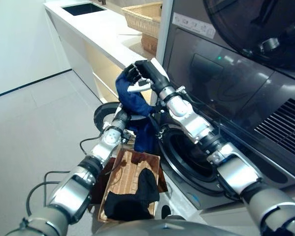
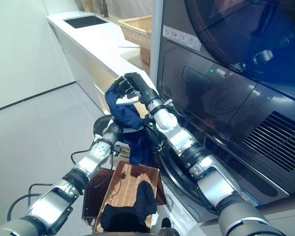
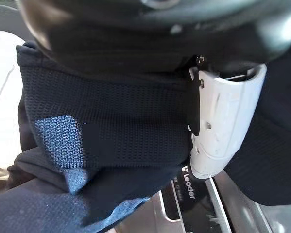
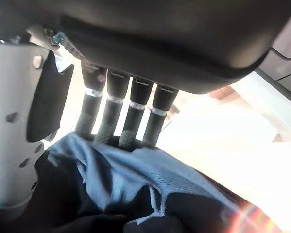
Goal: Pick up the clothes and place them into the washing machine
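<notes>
A dark blue garment point(image 1: 132, 101) hangs in the air in front of the washing machine point(image 1: 221, 98), just left of its round drum opening point(image 1: 189, 155). My right hand point(image 1: 143, 73) is shut on the garment's top; its fingers point(image 4: 121, 121) curl into the blue cloth point(image 4: 150, 189). My left hand point(image 1: 120, 119) sits lower, against the hanging cloth; its white-covered thumb point(image 3: 223, 121) presses on the dark knit point(image 3: 111, 126). Below, the shallow wicker basket point(image 1: 125, 179) on the dark brown box holds black clothes point(image 1: 137, 196).
The machine's round door point(image 1: 104, 114) stands open to the left, behind my left arm. A white counter point(image 1: 100, 29) with a sink point(image 1: 83, 8) runs along the back left. A second wicker basket point(image 1: 145, 17) stands on it. Grey floor point(image 1: 34, 123) lies to the left.
</notes>
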